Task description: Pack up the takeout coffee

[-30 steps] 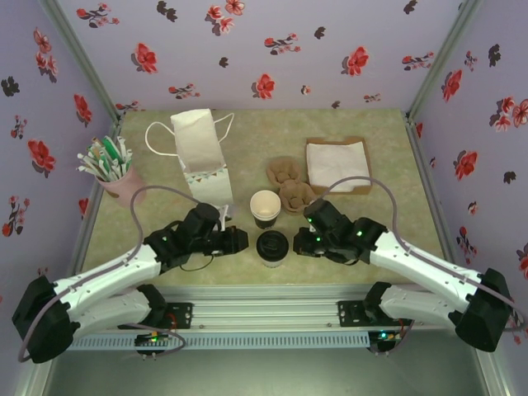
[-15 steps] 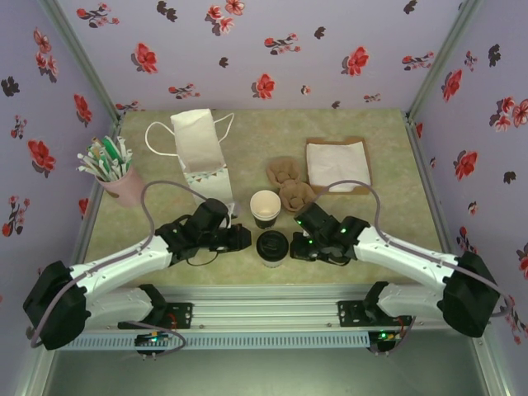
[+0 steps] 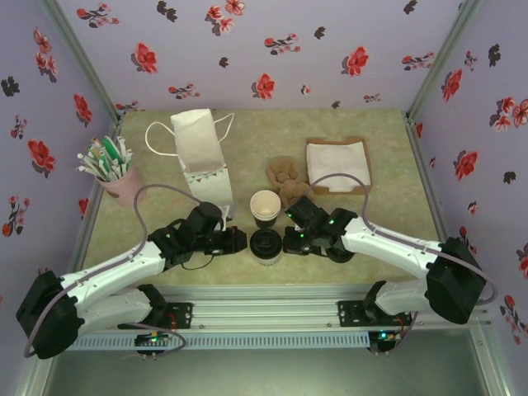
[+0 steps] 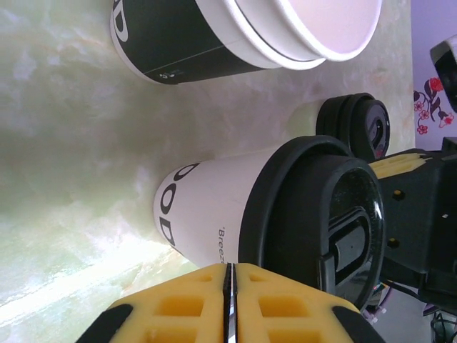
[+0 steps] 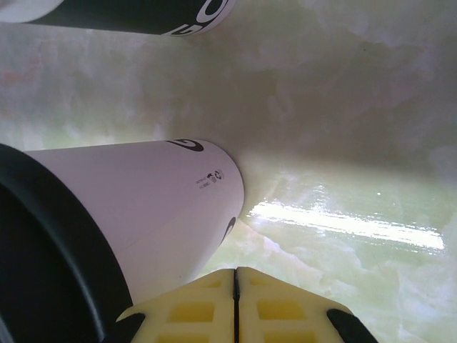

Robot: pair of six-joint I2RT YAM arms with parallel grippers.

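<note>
Top external view: the takeout coffee (image 3: 268, 245), a paper cup under a round black lid, stands on the counter (image 3: 388, 219) near its front edge. The left hand (image 3: 242, 241) is just beside it on one flank and the right hand (image 3: 288, 242) on the other. Whether either touches the cup cannot be told. Directly behind the coffee stands an open cup (image 3: 265, 205) with no lid, its cream inside empty. Brown pulp cup carriers (image 3: 286, 175) lie just beyond that cup.

Left wrist view: the yellow pads (image 4: 178, 307) are pressed together and hold nothing. The coffee's wall is white with black lettering. A small stack of black lids (image 4: 355, 127) sits behind it. Right wrist view: the pads (image 5: 278, 311) also meet, empty, close to the cup wall.

At far left a white paper bag (image 3: 200, 157) with cord handles stands upright; its contents cannot be seen. A pink tumbler (image 3: 118, 186) near the left rail holds wrapped straws. A brown tray (image 3: 363, 183) at far right carries white napkins (image 3: 337, 163). Bare counter lies along the back edge and in the near right corner. Metal frame rails and floral walls bound the surface.
</note>
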